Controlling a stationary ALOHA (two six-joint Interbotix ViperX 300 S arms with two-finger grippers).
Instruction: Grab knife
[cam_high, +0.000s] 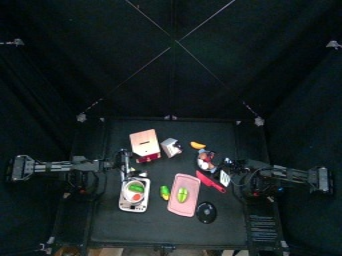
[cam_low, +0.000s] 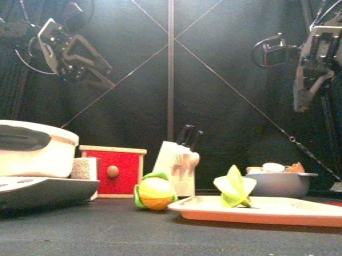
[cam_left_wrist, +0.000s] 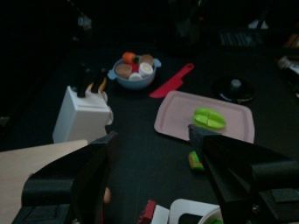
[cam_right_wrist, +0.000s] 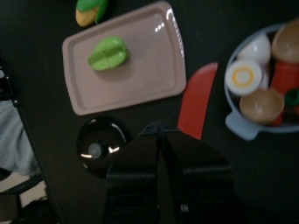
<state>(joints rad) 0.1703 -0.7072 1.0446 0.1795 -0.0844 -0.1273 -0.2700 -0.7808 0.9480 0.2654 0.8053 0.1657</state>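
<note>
The slim red knife (cam_high: 210, 181) lies flat on the table between the pink cutting board (cam_high: 183, 191) and the bowl of toy food (cam_high: 207, 160). It also shows in the right wrist view (cam_right_wrist: 198, 101) and the left wrist view (cam_left_wrist: 176, 80). My right gripper (cam_high: 231, 179) hangs just right of the knife, above it, with its jaws together (cam_right_wrist: 163, 166) and nothing in them. My left gripper (cam_high: 140, 164) rests over the table's left side with its jaws wide apart (cam_left_wrist: 158, 188) and empty. In the front view the knife is hidden.
A green piece (cam_right_wrist: 107, 52) lies on the board. A black lid (cam_right_wrist: 103, 140) sits by the board's near corner. A white knife block (cam_left_wrist: 84, 112), a red box (cam_high: 144, 145), a pot (cam_high: 134, 194) and a yellow-green fruit (cam_high: 166, 191) stand left of the board.
</note>
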